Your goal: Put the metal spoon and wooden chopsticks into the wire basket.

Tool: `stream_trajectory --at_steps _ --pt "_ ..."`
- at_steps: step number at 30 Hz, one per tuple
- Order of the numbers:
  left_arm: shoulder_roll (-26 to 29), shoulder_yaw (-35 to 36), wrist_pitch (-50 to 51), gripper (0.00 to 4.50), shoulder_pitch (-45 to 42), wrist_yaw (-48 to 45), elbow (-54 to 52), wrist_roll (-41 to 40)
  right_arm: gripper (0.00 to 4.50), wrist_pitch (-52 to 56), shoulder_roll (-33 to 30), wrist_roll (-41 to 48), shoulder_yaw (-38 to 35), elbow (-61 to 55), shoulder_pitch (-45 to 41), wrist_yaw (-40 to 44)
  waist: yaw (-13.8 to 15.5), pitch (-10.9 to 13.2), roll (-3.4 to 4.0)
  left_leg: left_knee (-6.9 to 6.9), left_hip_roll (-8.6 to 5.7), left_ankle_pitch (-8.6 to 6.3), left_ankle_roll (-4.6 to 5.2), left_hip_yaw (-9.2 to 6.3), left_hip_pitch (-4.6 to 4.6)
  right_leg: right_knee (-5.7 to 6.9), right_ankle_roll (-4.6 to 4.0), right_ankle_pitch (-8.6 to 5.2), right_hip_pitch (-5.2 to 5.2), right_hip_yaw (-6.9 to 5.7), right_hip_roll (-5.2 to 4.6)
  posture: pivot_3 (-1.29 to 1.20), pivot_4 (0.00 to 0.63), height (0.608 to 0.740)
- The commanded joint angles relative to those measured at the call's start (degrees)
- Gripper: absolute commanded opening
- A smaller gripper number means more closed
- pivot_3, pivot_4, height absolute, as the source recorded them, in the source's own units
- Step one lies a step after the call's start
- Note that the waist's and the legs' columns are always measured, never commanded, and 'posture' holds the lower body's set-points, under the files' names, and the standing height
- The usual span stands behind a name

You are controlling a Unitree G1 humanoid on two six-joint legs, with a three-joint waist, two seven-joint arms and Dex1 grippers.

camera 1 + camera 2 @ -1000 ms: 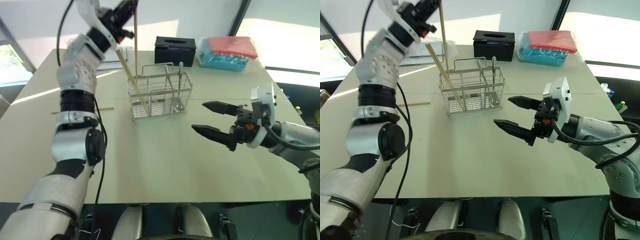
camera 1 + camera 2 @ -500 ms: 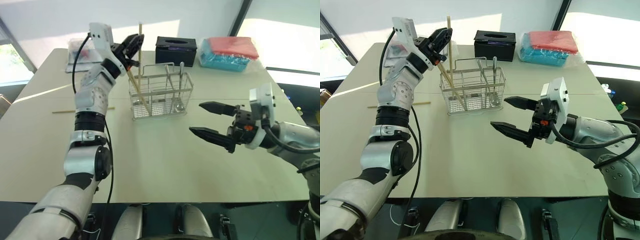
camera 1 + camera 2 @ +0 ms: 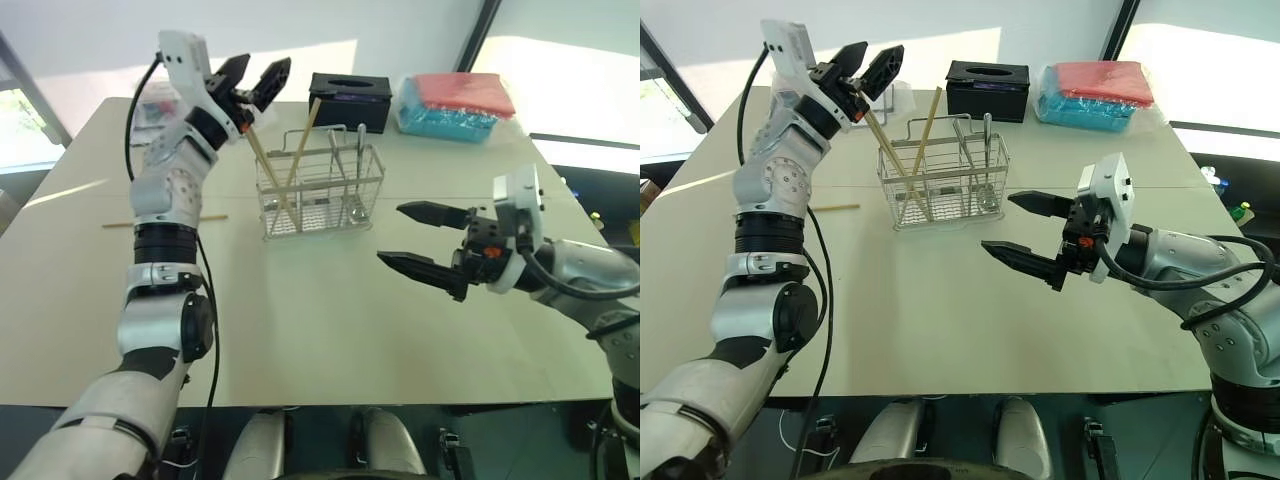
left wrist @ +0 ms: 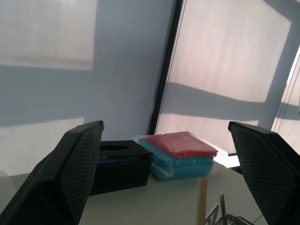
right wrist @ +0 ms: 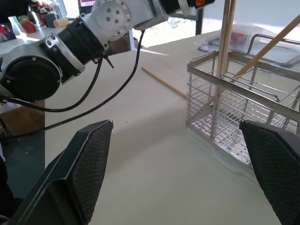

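The wire basket (image 3: pixel 320 183) stands mid-table at the back. Three wooden chopsticks stand in its left compartment, two leaning left (image 3: pixel 266 170) and one leaning right (image 3: pixel 301 140). A fourth chopstick (image 3: pixel 165 221) lies flat on the table left of the basket. The metal spoon (image 3: pixel 360 160) stands upright in the right compartment. My left gripper (image 3: pixel 265 63) hangs open above the basket's left end, holding nothing. My right gripper (image 3: pixel 390 233) is open over the table, in front and to the right of the basket. The right wrist view shows the basket (image 5: pixel 243 112) and the lying chopstick (image 5: pixel 164 83).
A black tissue box (image 3: pixel 350 100) sits behind the basket. A red and teal package (image 3: pixel 455 105) lies at the back right. A clear packet (image 3: pixel 160 98) is at the back left, behind my left arm.
My left gripper opened and let go of the chopstick it held upright. That chopstick dropped into the basket and now leans right. The left hand sank slightly; the right arm stayed put.
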Motion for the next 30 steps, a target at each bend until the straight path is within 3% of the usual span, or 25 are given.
stream_trajectory --at_steps 1,5,9,16,23,30 --pt "4.29 1.67 3.10 4.46 -2.93 -0.29 -5.25 -2.24 4.50 -1.50 -0.05 -0.44 -0.36 0.41 -1.60 1.06 -0.05 0.00 0.00 0.00 0.00 0.00 0.00 0.00 0.00 0.00 0.00 0.00 0.00 0.00 0.00 0.00 0.150 0.667" --pt "12.17 0.92 8.08 4.46 -5.20 -4.35 -8.32 -3.36 4.50 -1.35 -0.13 -0.56 0.06 0.87 -2.62 2.26 -0.12 0.02 0.02 -0.03 0.03 0.00 0.00 0.00 -0.01 0.00 0.00 0.00 -0.04 0.01 0.04 0.00 0.150 0.667" --pt "22.38 -2.30 9.92 4.46 -5.58 -14.95 -8.34 -1.87 4.50 -1.34 -0.26 -1.05 0.64 1.64 -3.40 3.51 -0.13 0.01 0.05 -0.04 0.01 0.00 -0.01 0.01 0.00 -0.02 0.00 0.00 -0.02 0.02 0.03 0.00 0.150 0.667" --pt "35.03 -10.49 2.18 4.46 -7.54 -33.50 4.88 6.66 4.50 -1.27 -0.28 -2.12 1.35 2.82 -3.75 5.59 0.11 0.01 0.07 -0.02 0.02 0.02 -0.04 -0.01 0.03 0.00 -0.02 -0.02 0.00 0.02 0.03 0.00 0.150 0.667" --pt "39.22 -17.89 -13.13 4.46 -10.31 -43.18 21.37 18.14 4.50 -0.48 -1.03 -1.57 0.64 2.39 -2.80 6.22 -0.03 0.01 0.07 -0.11 0.02 0.01 -0.02 0.03 -0.06 0.00 -0.02 -0.02 -0.15 0.02 0.03 0.00 0.150 0.667" --pt "37.39 -24.06 -25.24 4.46 -3.93 -49.99 27.35 26.05 4.50 0.41 -3.47 0.39 -0.44 -1.01 -0.38 8.05 0.03 0.01 0.06 -0.10 0.03 0.00 -0.01 0.05 -0.08 0.00 -0.02 -0.02 -0.15 0.02 0.00 0.00 0.150 0.667"
